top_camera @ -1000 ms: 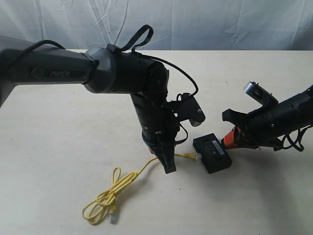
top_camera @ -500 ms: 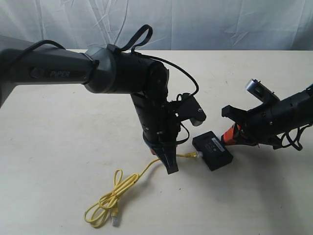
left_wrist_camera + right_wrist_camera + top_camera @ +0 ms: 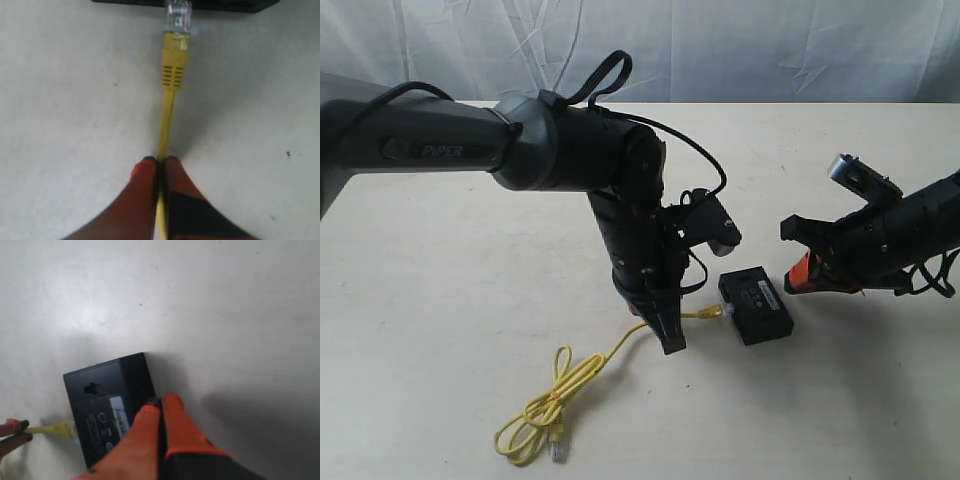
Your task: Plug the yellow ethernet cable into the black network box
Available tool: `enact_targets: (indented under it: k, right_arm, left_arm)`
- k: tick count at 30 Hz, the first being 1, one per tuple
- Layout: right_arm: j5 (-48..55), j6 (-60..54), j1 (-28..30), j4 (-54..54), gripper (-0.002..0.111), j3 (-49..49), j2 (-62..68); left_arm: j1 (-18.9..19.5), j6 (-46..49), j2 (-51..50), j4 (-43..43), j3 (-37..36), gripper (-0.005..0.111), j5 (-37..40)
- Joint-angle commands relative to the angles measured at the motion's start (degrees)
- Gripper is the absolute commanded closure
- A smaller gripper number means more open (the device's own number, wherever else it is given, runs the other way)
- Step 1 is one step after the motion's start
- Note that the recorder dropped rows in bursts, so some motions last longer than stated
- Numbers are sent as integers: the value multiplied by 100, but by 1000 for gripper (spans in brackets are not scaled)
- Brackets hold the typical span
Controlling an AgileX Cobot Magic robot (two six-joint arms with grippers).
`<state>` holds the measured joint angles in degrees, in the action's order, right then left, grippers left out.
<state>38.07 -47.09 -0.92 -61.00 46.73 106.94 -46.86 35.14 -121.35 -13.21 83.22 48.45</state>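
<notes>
The black network box (image 3: 756,305) lies flat on the table, label up. My left gripper (image 3: 667,338) is shut on the yellow ethernet cable (image 3: 172,75) a short way behind its clear plug (image 3: 178,12). The plug's tip meets the box's side (image 3: 230,4); how far it is in I cannot tell. The rest of the cable trails to a loose loop (image 3: 548,410) near the table's front. My right gripper (image 3: 159,401) is shut with nothing between its orange fingers, its tips at the box's (image 3: 100,400) opposite edge.
The cable's other plug (image 3: 558,450) lies at the front end of the loop. White wrinkled cloth (image 3: 720,50) hangs behind the table. The left arm's forearm (image 3: 430,145) reaches in from the left above the table.
My right gripper has drawn back a little to the right and up from the box. The box has turned slightly. My left gripper has barely shifted, still holding the cable.
</notes>
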Motion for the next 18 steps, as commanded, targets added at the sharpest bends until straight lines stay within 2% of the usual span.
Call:
enact_targets:
  k: [1, 7, 18]
  right_arm:
    - [12, 42, -43, 125, 109, -35, -37]
    - [-170, 42, -253, 167, 109, -35, -37]
    - [-182, 31, -253, 167, 109, -35, -37]
  left_arm:
    - [-14, -15, 69, 41, 22, 107, -72]
    - [-14, 172, 69, 57, 22, 107, -72]
    - [-14, 458, 69, 57, 22, 107, -107]
